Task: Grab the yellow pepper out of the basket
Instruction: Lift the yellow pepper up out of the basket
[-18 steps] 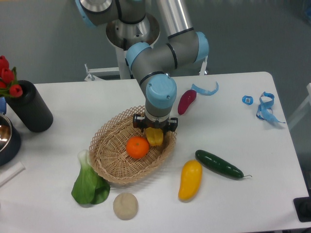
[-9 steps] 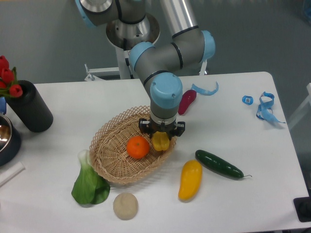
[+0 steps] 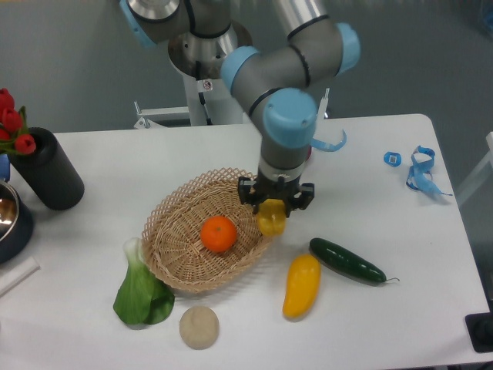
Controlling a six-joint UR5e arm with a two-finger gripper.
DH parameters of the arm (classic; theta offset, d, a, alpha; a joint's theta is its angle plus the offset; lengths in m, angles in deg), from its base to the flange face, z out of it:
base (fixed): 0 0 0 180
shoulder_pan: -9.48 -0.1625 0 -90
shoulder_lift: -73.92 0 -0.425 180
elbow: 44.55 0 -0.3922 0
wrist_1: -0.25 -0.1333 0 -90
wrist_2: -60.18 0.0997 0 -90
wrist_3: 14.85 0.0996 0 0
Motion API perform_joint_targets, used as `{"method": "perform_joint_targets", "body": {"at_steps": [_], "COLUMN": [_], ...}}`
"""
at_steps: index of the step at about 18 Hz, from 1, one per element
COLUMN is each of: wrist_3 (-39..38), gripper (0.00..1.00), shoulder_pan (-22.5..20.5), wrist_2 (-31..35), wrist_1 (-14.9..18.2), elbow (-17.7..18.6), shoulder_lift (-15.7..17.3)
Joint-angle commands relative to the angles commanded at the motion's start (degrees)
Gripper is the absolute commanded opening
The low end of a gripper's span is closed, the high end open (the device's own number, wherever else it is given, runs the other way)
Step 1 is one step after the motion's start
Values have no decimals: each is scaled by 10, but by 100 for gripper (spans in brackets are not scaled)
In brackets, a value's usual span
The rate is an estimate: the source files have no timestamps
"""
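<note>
orange [image 3: 218, 233] in basket [image 3: 173, 270], pepper [image 3: 271, 217] above basket's right rim

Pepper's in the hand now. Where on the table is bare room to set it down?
The hand holds the yellow pepper at the basket rim. Bare table: between the cucumber and the blue ribbon, and between the black cylinder and the basket. It is crowded in front: mango, bok choy, beige ball.

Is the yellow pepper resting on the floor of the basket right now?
No, the yellow pepper hangs in the gripper at the basket's right rim, beside the orange.
</note>
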Motion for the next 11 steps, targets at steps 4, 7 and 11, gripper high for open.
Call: {"method": "perform_joint_targets", "body": {"at_steps": [4, 7, 11], "wrist_3": [44, 97, 212], "gripper": [15, 15, 16], "shoulder_pan": [-43, -79, -103], "wrist_2": [0, 2, 17], "wrist_1": [1, 2, 3], "elbow": [-26, -40, -48], "shoulder_lift": [-7, -11, -17]}}
